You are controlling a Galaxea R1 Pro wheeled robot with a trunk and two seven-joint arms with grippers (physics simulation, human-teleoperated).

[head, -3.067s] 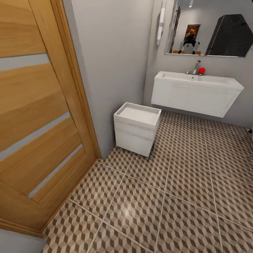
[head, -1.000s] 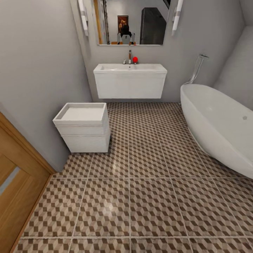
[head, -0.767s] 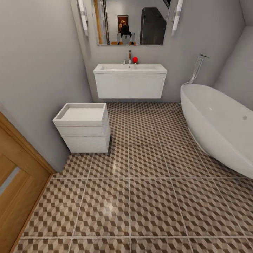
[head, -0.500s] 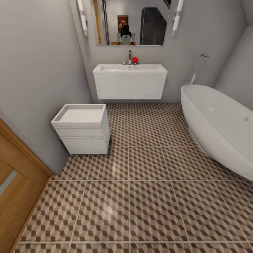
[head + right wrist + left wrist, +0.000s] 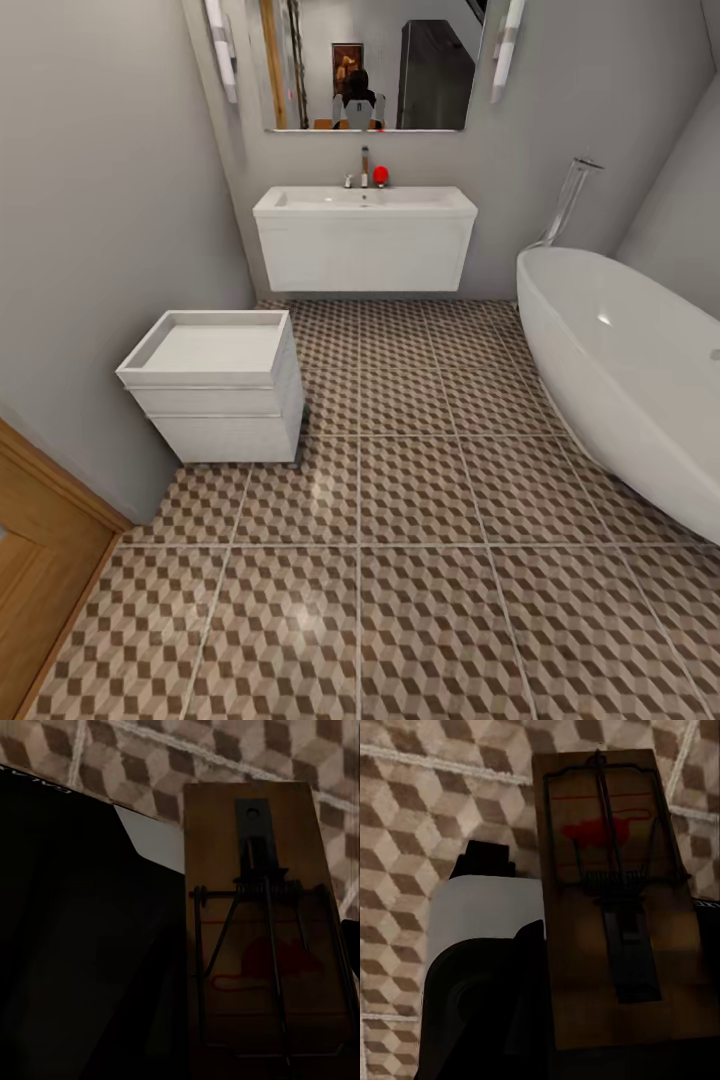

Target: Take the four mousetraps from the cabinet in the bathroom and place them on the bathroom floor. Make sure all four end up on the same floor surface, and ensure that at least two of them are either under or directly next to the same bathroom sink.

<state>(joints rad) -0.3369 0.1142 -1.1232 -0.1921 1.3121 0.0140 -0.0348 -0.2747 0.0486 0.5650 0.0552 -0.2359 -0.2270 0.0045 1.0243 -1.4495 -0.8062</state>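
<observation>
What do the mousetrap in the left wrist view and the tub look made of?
Mousetrap: flat brown wood-look board, matte, carrying a dark wire spring and bar that read as metal, plus a red printed mark. Tub: smooth glossy white shell, likely acrylic or enamel; the render cannot settle which.

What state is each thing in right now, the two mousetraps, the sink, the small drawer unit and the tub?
Left-wrist mousetrap: held above the tiled floor.
Right-wrist mousetrap: held above the tiled floor.
Bathroom sink: tap off, vanity doors shut.
Small white drawer unit: drawers shut.
Tub: empty.
</observation>
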